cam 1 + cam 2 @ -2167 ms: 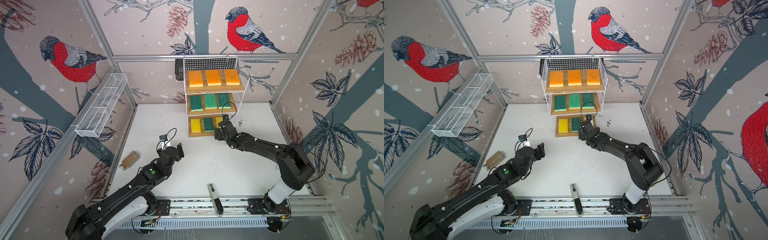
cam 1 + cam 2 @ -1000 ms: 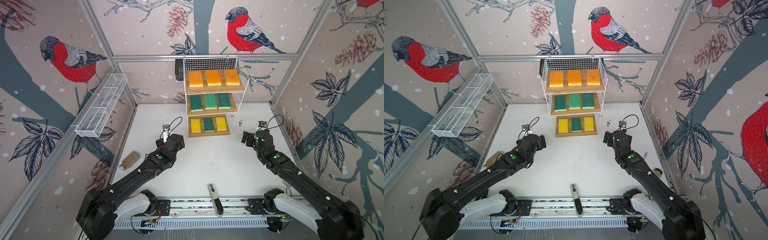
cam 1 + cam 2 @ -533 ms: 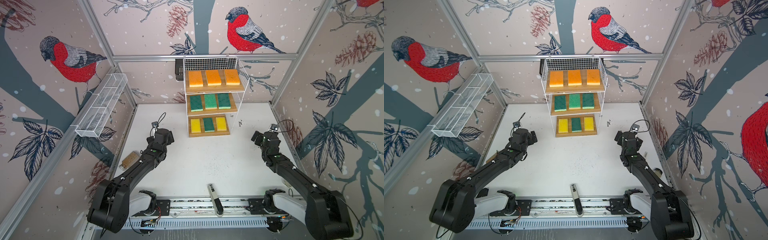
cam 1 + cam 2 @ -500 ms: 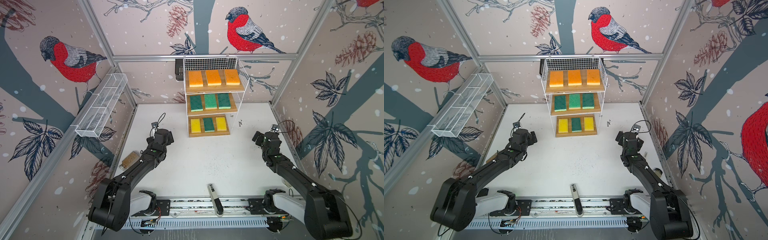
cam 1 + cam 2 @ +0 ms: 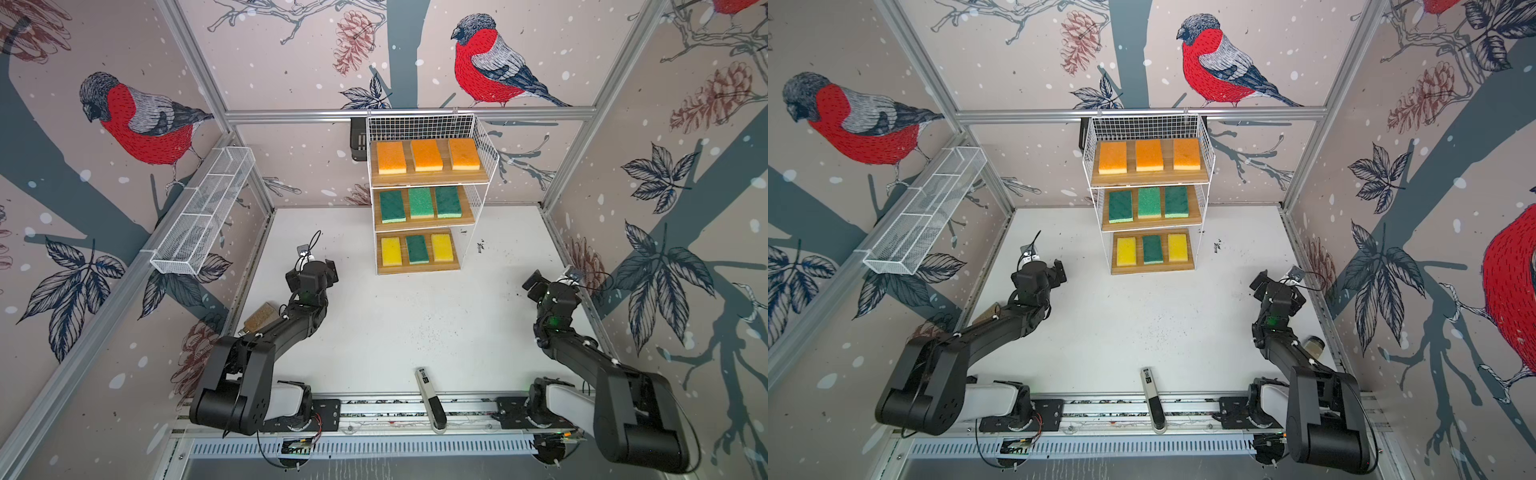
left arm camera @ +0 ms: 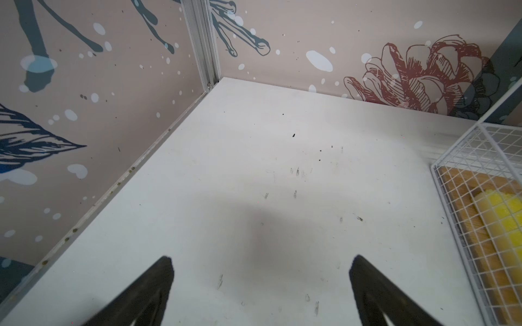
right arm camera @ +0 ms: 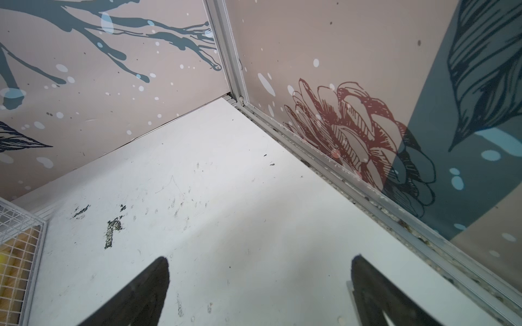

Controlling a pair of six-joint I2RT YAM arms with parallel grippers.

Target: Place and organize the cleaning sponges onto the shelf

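Observation:
The shelf stands at the back wall with all the cleaning sponges on its boards. Three orange sponges lie on the top board and three green ones on the middle board. On the bottom board a green sponge lies between two yellow ones. My left gripper hovers open and empty over the table, left of the shelf. My right gripper is open and empty near the right wall. In the left wrist view the left gripper frames bare table, with the shelf at the edge.
A long white mesh trough hangs on the left wall. A slim white-and-black device lies across the front rail. A brown block sits at the table's left edge, and a small jar at its right edge.
The right gripper has pulled back from the shelf's bottom board and swung out toward the right wall. The left gripper has moved back and left. Both stayed open.

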